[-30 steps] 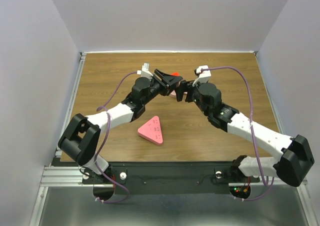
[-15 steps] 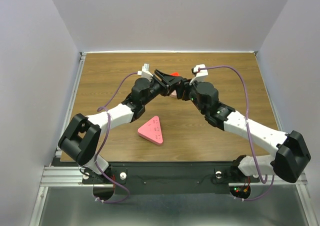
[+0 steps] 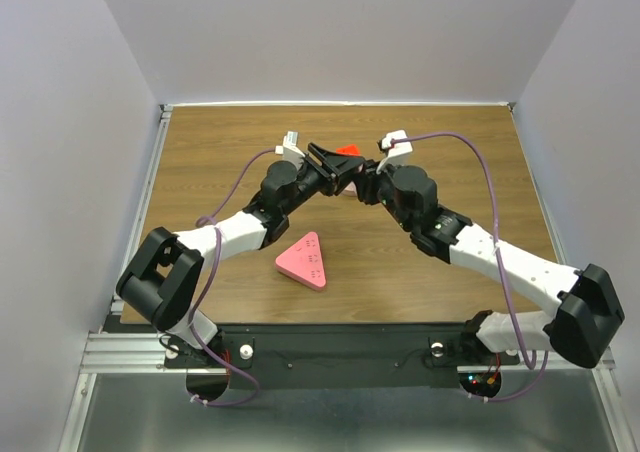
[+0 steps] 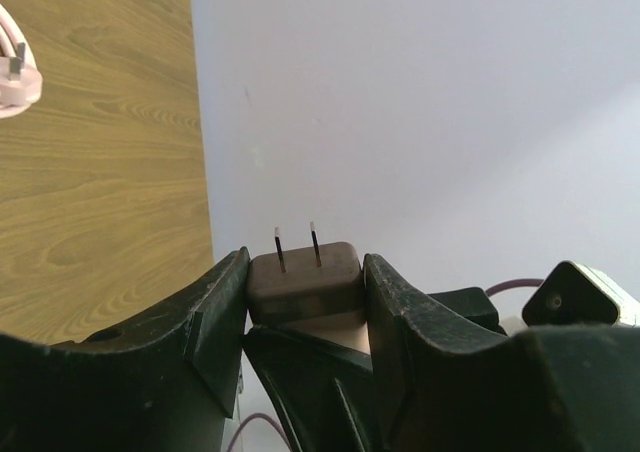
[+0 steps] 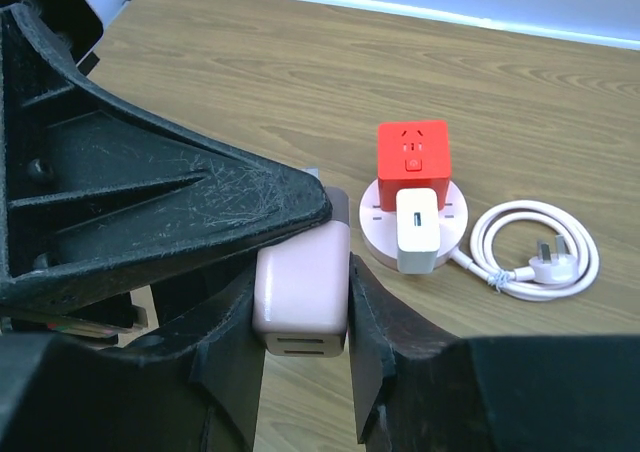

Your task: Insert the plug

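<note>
- Plug (image 4: 303, 280): a small pale pink block with two thin metal prongs. It is held in the air above the middle of the tabletop (image 3: 450, 152), toward the far edge. In the left wrist view the prongs point up, away from the fingers.
- Left gripper (image 4: 305, 272): opening around the plug, one black finger (image 4: 225, 307) at each side of the block.
- Right gripper (image 5: 300, 312): closed on the same plug from the opposite side, both fingers touching the block. A finger of the left gripper lies across the top of the block in the right wrist view.
- Power strip (image 3: 303, 260): pink and triangular, it lies flat on the tabletop nearer the near edge, left of centre. It is well apart from the plug and below the left arm.
- Round pink base (image 5: 455, 217): rests on the tabletop near the middle of the far edge. It carries a red cube (image 5: 414, 152) at its far side and a white charger (image 5: 417, 232) at its near side.
- White cable (image 5: 520, 242): coiled on the tabletop just beside the base, running from the charger side and ending in a three-pin end.
</note>
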You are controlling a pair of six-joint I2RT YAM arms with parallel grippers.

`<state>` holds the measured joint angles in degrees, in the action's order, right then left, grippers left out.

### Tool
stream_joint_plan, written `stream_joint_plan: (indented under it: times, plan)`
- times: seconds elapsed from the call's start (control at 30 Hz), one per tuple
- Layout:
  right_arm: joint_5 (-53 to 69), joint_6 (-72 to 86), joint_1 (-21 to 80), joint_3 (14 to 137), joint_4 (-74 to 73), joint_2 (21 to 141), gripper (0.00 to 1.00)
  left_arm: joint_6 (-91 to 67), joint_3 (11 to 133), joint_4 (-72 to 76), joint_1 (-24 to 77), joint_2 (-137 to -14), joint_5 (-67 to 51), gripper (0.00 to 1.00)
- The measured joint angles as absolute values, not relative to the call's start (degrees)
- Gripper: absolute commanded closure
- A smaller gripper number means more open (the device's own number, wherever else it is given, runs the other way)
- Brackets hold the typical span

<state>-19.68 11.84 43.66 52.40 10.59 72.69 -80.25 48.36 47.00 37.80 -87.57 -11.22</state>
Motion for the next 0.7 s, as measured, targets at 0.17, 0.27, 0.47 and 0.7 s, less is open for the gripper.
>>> stream_joint_plan:
  times: [0.17, 0.27, 0.47, 0.7]
  plan:
    - [-21.12, 10.31, 43.92, 52.45, 7.7, 69.89, 1.0, -79.29, 47.03, 48.51, 37.45, -87.11, -13.32, 0.08]
    - [-22.5, 9.98, 43.86, 53.01, 4.19, 67.72, 1.0, -78.11, 45.58, 48.12, 36.58, -85.73, -14.17, 0.01]
    - [-22.41, 10.39, 43.55, 59.79, -6.55, 65.49, 1.0, -72.38, 40.64, 43.07, 31.92, -79.35, -12.05, 0.01]
    - [-12.58, 13.23, 43.48, 72.95, -22.44, 72.03, 1.0, -58.06, 38.22, 27.03, 31.11, -64.36, -2.2, 0.01]
